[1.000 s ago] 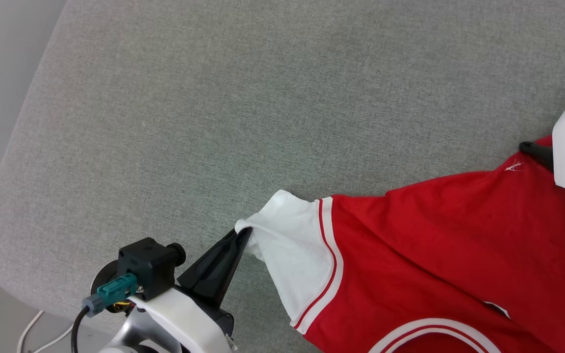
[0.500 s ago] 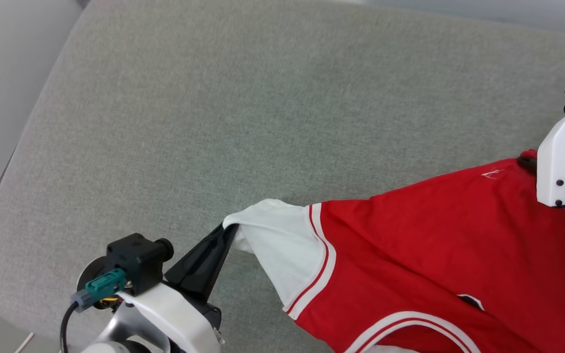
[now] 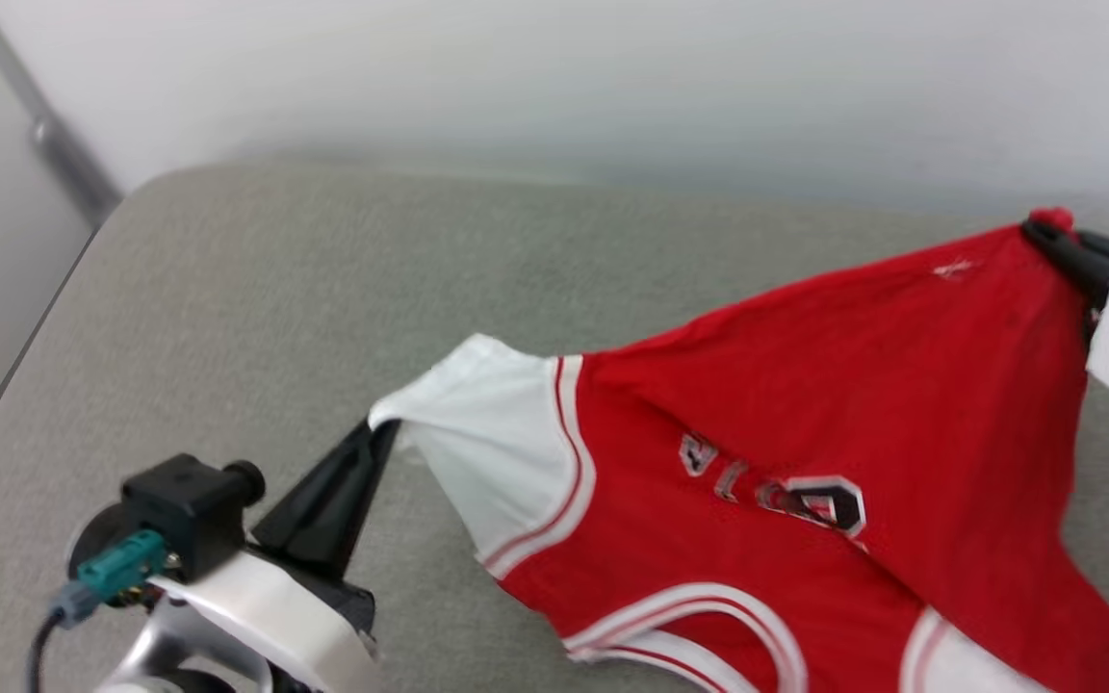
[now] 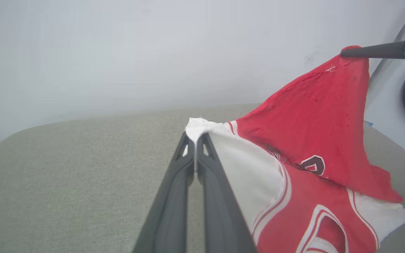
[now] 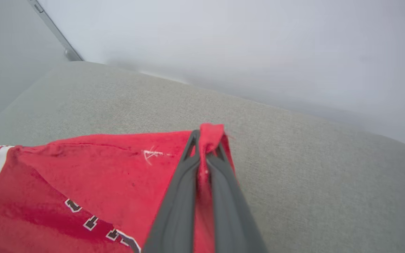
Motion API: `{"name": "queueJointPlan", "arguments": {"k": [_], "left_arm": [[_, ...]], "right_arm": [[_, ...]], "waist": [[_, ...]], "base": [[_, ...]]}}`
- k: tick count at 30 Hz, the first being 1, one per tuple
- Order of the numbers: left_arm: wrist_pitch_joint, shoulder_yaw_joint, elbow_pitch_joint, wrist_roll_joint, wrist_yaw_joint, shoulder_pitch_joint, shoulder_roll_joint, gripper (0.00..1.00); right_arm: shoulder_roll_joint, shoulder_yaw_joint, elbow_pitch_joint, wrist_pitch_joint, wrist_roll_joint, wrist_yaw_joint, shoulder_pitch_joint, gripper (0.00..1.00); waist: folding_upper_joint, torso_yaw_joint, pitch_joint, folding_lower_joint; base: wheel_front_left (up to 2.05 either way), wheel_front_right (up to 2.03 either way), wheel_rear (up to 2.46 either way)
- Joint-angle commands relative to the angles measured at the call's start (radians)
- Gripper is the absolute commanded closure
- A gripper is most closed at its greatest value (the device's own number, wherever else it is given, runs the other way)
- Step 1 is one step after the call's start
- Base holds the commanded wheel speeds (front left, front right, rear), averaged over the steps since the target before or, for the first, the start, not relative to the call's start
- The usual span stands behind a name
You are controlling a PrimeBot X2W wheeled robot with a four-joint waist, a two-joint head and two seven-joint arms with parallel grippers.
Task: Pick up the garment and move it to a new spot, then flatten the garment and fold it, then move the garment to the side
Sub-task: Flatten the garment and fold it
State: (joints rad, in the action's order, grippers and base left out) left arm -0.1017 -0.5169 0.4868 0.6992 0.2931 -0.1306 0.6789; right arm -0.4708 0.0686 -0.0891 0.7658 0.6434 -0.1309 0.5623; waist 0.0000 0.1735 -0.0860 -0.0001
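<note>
The garment [image 3: 805, 423] is a red jersey with white sleeves and black lettering, stretched above the grey cushion between both arms. My left gripper [image 3: 383, 428] is shut on the tip of the white sleeve [image 4: 248, 168], seen pinched between its dark fingers [image 4: 174, 186] in the left wrist view. At the right, my right gripper [image 3: 1045, 231] is shut on a red corner of the garment [image 5: 118, 165]; in the right wrist view the cloth bunches at the fingertips [image 5: 206, 140]. The garment's lower part drapes down onto the cushion.
A broad grey upholstered surface [image 3: 275, 308] lies under everything, its rounded edge at the left. A pale wall [image 3: 554, 77] rises behind it, with a metal bar [image 3: 44, 135] at the far left.
The right gripper has closed on the red corner, and both arms have lifted the garment, so its lettering now shows. The head camera has tilted up, bringing the wall into view.
</note>
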Motion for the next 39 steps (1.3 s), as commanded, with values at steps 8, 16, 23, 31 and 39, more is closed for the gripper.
{"name": "queueJointPlan", "arguments": {"k": [8,16,23,31,39], "left_arm": [[0.049,0.111,0.083,-0.011,0.016,-0.106,0.026,1.00],[0.076,0.212,0.116,-0.018,0.013,-0.219,0.056,1.00],[0.082,0.287,0.109,0.000,-0.007,-0.386,0.062,1.00],[0.050,0.336,0.050,0.044,-0.041,-0.587,0.073,1.00],[0.035,0.317,-0.127,0.059,-0.127,-0.851,0.067,1.00]], "right_arm": [[0.026,-0.099,0.208,0.015,0.035,0.000,-0.029,1.00],[0.071,-0.135,0.341,0.025,0.032,0.000,0.005,1.00],[0.099,-0.155,0.385,0.001,0.029,0.000,0.057,1.00],[0.111,-0.167,0.377,-0.038,0.020,0.000,0.148,1.00],[0.110,-0.164,0.295,-0.123,-0.030,0.000,0.301,1.00]], "waist": [[0.0000,-0.137,0.117,0.0001],[0.0000,-0.190,0.121,0.0001],[0.0000,-0.227,0.100,0.0001],[0.0000,-0.255,0.006,0.0001],[0.0000,-0.259,-0.171,0.0001]], "base": [[0.00,0.00,0.00],[0.00,0.00,0.00],[0.00,0.00,0.00],[0.00,0.00,0.00],[0.00,0.00,0.00]]}}
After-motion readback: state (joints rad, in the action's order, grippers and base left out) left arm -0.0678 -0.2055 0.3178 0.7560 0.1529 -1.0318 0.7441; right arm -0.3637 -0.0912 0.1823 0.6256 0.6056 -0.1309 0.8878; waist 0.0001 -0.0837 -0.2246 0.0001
